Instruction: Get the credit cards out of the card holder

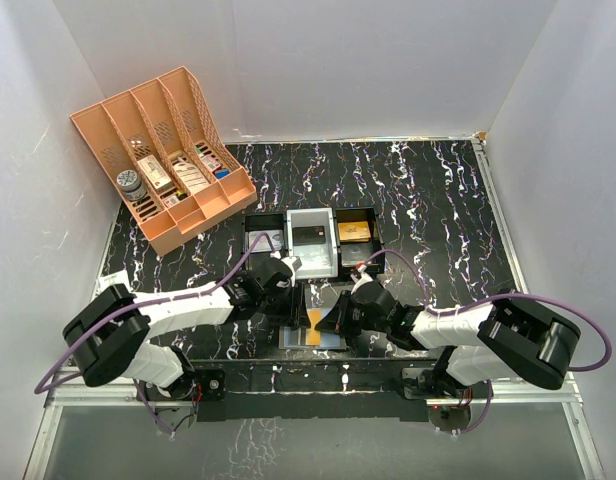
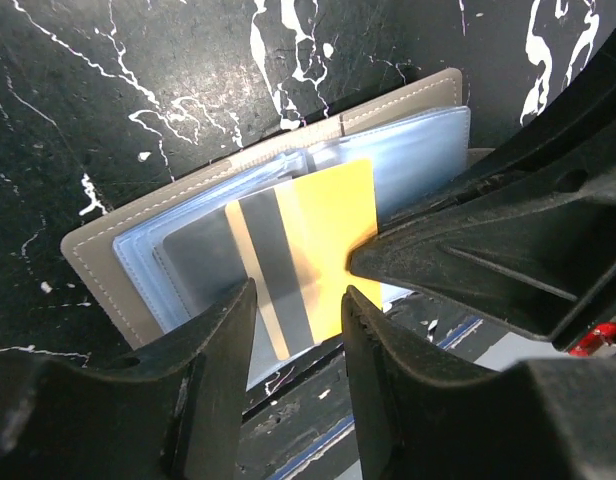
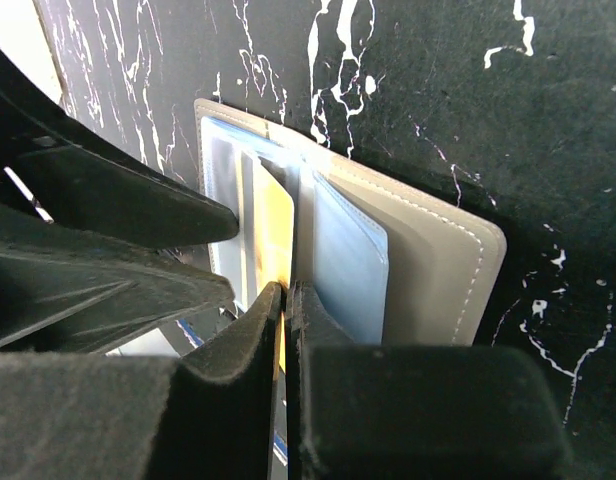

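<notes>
At the near edge of the black marbled surface [image 1: 438,200], just ahead of the two arm bases, the card holder [image 2: 98,262] lies open and flat, its grey stitched cover down and its pale-blue sleeves facing up. Both arms converge over it. A gold-orange card [image 2: 323,235] with a grey stripe stands partly out of a sleeve near the fold. The right gripper [image 3: 286,295] reaches in from the right; its fingers [image 3: 238,340] are pressed together on the edge of this card, with no gap visible other than the card itself. The left gripper [image 2: 298,310] approaches from the opposite side; its fingers [image 2: 213,370] stand partly apart, one on each side of the card's lower end, and do not clamp it. Further cards are not clearly distinguishable inside the sleeves. Beyond the grippers, toward the middle of the surface, three rectangular trays sit side by side: a black tray [image 1: 260,222] on the left, a white tray [image 1: 294,240] in the centre, and a second black tray [image 1: 374,232] on the right. The white tray contains a dark card [image 1: 310,236]; the right black tray contains a flat brownish item [image 1: 354,231] that cannot be identified. At the far left corner, a peach rack [image 1: 108,120] with four slanted compartments holds several small boxes [image 1: 153,172].
</notes>
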Controlling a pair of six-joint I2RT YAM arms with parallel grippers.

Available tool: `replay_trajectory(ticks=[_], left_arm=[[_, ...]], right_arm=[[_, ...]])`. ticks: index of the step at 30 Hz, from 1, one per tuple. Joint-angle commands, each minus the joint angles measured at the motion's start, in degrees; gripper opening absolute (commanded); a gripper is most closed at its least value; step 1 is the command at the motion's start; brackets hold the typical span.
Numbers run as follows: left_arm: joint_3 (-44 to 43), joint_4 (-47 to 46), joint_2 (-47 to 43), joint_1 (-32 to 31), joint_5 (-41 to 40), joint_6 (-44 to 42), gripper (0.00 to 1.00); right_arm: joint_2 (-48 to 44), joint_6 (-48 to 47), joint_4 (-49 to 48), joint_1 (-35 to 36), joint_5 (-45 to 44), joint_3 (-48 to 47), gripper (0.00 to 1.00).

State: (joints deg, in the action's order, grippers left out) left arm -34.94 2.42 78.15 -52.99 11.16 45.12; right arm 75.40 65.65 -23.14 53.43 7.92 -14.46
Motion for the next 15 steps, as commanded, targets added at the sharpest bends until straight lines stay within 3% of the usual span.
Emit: replay_trajectory(ticks=[1,6,12,15], left_arm=[[-0.18,1.59,1.73,-1.04,-2.97,1.61,0.39],[1.12,2.44,3.97,-2.03,-3.99,2.34,0.38],[2.22,3.61,4.24,-3.41,-4.87,3.25,0.33],[3.34,2.69,3.52,-3.52,-4.75,3.77,0.32]], right_arm=[[-0.11,-1.74,0.55,-0.45,-0.54,-0.54,0.01],[-0.38,-1.84,-3.73,-0.58,2.34,0.46,0.04],[2.11,0.54,-10.9,-1.38,4.73,2.21,0.19],[3.85,1.05,-13.17,-1.4,5.5,2.33,0.21]])
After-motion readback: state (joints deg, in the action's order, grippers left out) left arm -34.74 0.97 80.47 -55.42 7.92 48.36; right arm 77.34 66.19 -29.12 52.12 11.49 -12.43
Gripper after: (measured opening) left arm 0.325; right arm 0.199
